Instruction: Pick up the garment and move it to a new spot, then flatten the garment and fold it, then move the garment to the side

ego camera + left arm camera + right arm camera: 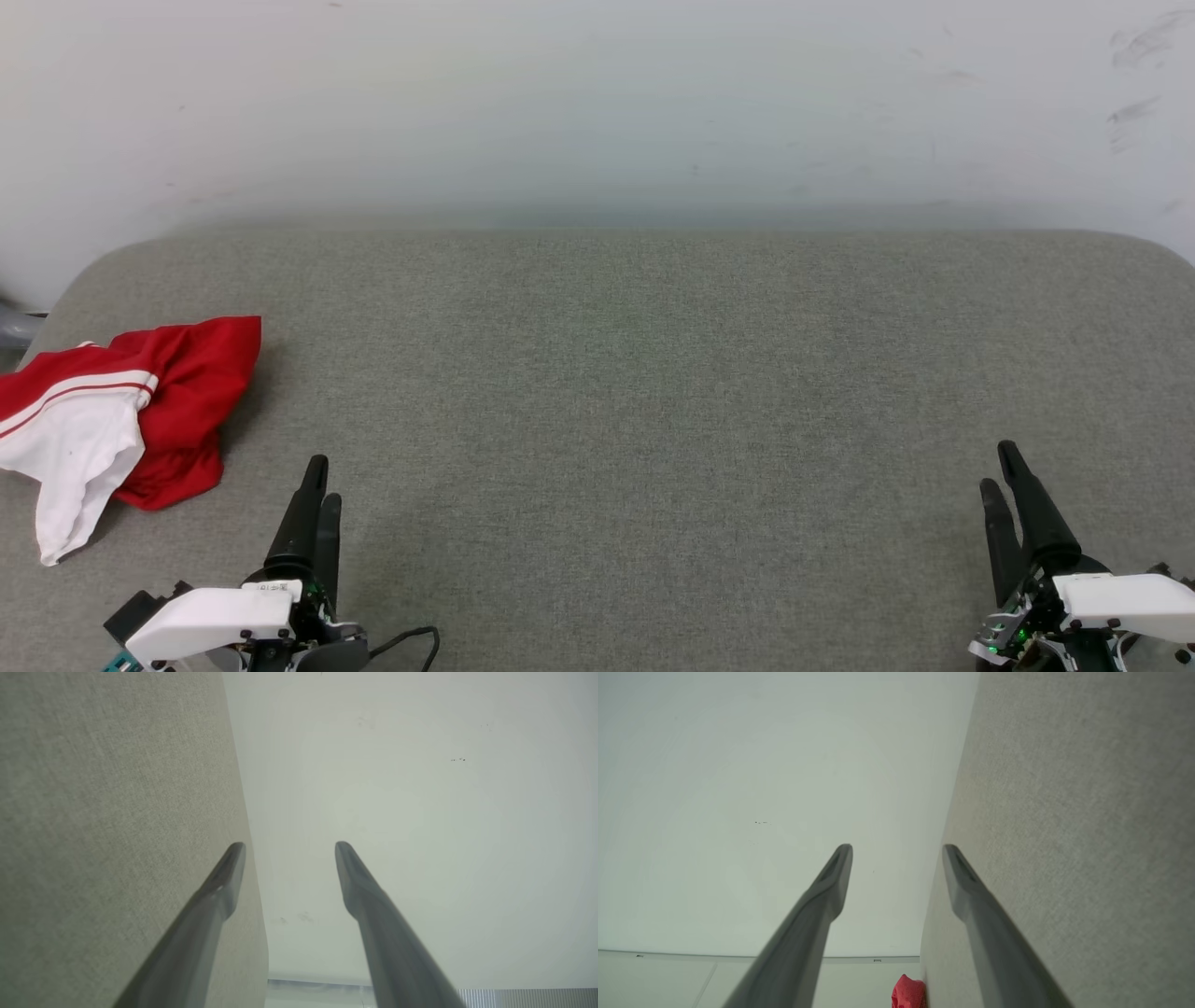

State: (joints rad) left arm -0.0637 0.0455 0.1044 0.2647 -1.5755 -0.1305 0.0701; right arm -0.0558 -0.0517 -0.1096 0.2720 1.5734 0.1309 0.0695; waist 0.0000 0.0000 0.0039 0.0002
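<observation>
Head view: the garment (177, 401) lies crumpled at the far left of the grey fabric surface (653, 392), a heap of red cloth with a white sleeve and red-and-white striped trim spilling toward the near edge. Part of it runs past the left border of the picture. The left gripper (324, 481) sits at the lower left, its dark fingers pointing up the picture, near the heap's right side but apart from it. The right gripper (999, 467) sits at the lower right, well apart from the cloth. A pale wall (597, 112) rises behind the surface.

Left wrist view: the left gripper (289, 845) has its two fingers spread with a plain gap between them, released and grasping nothing. The grey surface (117, 812) stands at the left and the pale wall (420, 812) at the right.

Right wrist view: the right gripper (897, 848) likewise stands released, fingers apart, nothing between them. The grey surface (1087, 812) is at the right, the wall (738, 788) at the left. A small red patch of the garment (908, 994) shows at the bottom edge, against the rim of the surface.
</observation>
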